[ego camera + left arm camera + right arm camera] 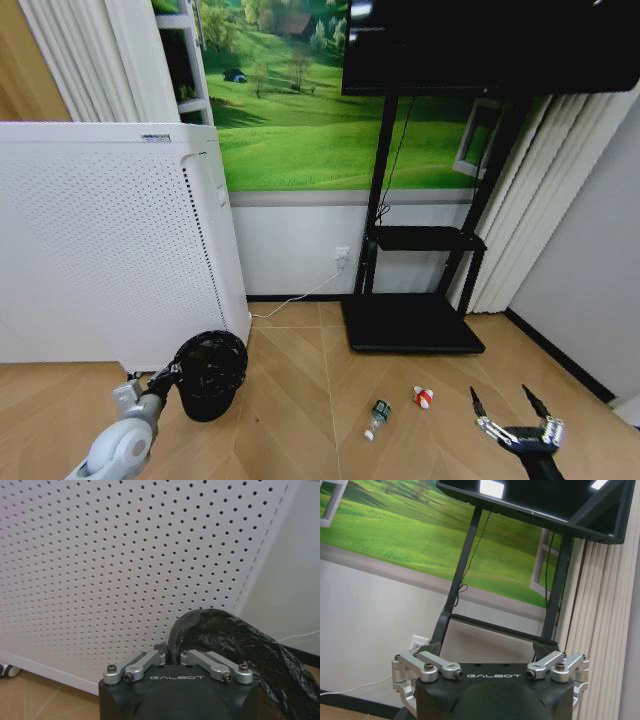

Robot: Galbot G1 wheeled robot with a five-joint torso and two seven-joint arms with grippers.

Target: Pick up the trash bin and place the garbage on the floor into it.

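The trash bin (212, 372), small, black and lined with a black bag, is by the corner of a white perforated appliance. My left gripper (173, 378) is shut on its near rim. In the left wrist view the fingers (159, 656) pinch the rim together, and the bag-lined trash bin (235, 645) is beyond my left gripper (170, 655). Two pieces of garbage lie on the floor to the right: a green-white bottle (378, 415) and a red-and-white piece (423, 397). My right gripper (500, 396) hovers open to the right of them, holding nothing. In the right wrist view the right gripper (489, 650) has its jaws wide apart.
The tall white perforated appliance (110, 240) stands at the left, close behind the bin. A black TV stand (412, 325) with a flat base stands against the far wall. A white cable (300, 295) runs along the skirting. Curtains (540, 220) hang at the right.
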